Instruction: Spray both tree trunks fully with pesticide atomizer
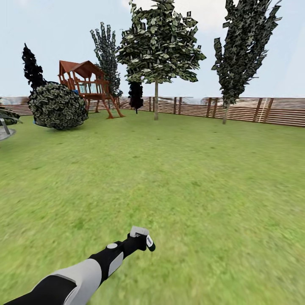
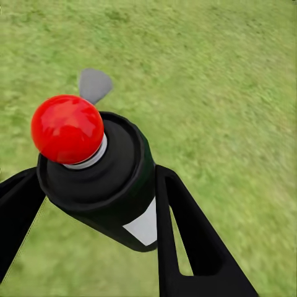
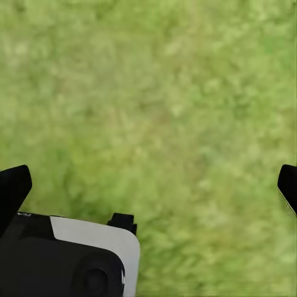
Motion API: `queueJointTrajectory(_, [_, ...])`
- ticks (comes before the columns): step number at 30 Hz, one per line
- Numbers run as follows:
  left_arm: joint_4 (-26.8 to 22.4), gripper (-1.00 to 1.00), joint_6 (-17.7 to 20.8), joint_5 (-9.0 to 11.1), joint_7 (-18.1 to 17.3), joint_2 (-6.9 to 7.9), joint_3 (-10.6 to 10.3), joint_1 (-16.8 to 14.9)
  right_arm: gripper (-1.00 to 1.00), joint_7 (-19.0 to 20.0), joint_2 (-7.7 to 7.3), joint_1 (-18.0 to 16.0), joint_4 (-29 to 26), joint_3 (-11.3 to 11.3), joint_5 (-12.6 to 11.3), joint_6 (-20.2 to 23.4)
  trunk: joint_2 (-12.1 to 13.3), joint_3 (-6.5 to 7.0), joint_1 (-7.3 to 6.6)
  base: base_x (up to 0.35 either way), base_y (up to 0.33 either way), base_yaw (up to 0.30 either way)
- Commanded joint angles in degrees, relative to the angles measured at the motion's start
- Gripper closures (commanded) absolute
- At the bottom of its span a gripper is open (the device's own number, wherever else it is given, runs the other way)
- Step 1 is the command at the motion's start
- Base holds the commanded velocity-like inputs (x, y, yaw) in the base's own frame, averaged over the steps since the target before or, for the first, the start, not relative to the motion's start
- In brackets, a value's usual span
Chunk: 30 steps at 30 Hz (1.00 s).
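The robot stands on the green grass lawn [image 1: 178,178] of the garden. Its left arm [image 1: 80,275] reaches forward and low over the grass. The left gripper [image 1: 142,241] has its two black fingers [image 2: 185,235] closed on the sides of the pesticide atomizer [image 2: 105,179], so the bottle is in the air above the lawn, not on the ground. In the left wrist view the dark bottle shows a white label [image 2: 145,226], a red round spot [image 2: 67,129] on its end and a pale grey trigger [image 2: 94,83].

In the right wrist view the right gripper [image 3: 148,185] points down at the grass; its two black fingertips [image 3: 13,189] are far apart and nothing is between them.

Far ahead a tree [image 1: 159,42] with a bare trunk [image 1: 156,101] stands near the brown slat fence [image 1: 254,110]. To its right is a second tree [image 1: 245,46]. To the left are a wooden playhouse [image 1: 87,82] and a round bush [image 1: 57,106].
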Motion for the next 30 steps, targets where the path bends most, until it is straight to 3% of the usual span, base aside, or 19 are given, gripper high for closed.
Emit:
queueJointTrajectory(1, [0.1, 1.00, -0.2, 0.6, -0.1, 0.00, -0.4, -0.1, -1.00, 0.3, -0.03, -0.1, 0.3, 0.4, -0.5, -0.4, -0.1, -0.07, 0.07, 0.350, 0.000, 0.000])
queueJointTrajectory(30, [0.1, 1.00, -0.2, 0.6, -0.1, -0.04, -0.4, -0.1, -1.00, 0.3, -0.09, -0.1, 0.3, 0.4, -0.5, -0.4, -0.1, -0.07, 0.07, 0.350, 0.000, 0.000])
